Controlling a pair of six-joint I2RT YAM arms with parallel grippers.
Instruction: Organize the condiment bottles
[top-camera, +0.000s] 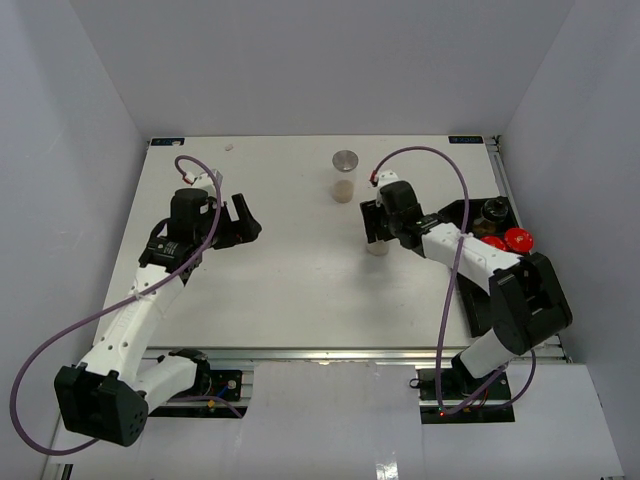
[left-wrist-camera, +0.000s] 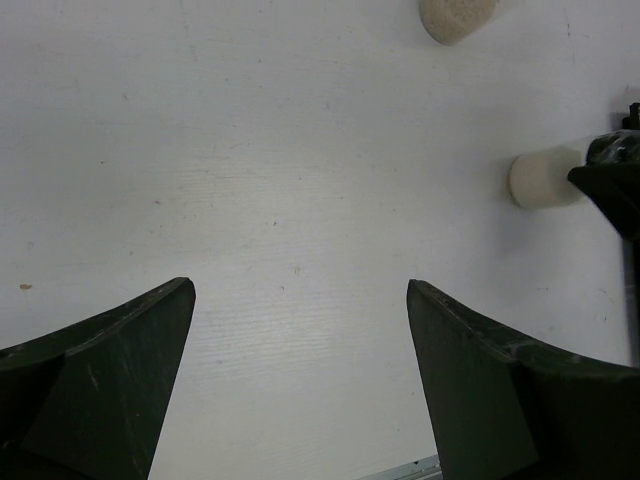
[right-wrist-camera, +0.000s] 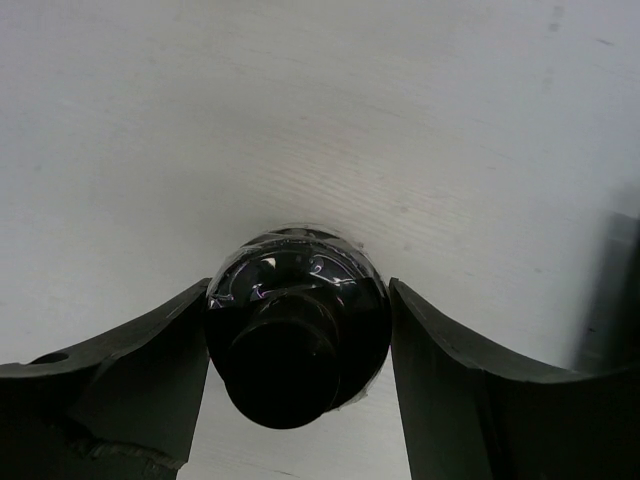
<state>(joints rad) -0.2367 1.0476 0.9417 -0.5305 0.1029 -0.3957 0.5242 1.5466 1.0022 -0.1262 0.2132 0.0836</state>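
- My right claw (right-wrist-camera: 298, 292) is clamped on a dark-capped bottle (right-wrist-camera: 295, 345), just right of the table's (top-camera: 280, 290) middle.
- My left claw (left-wrist-camera: 300, 290) gapes wide, holding nothing, toward the left edge.
- The silver-lidded bottle (top-camera: 345, 172) stands near the far edge.
- Two red-capped bottles (top-camera: 518, 238) sit in the black tray (top-camera: 474, 300) along the right edge.

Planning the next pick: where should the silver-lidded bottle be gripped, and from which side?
I'd grip the silver-lidded bottle around its clear round body below the lid, coming in level from the near left with the open left gripper. It stands upright and apart on the table, both flanks free.
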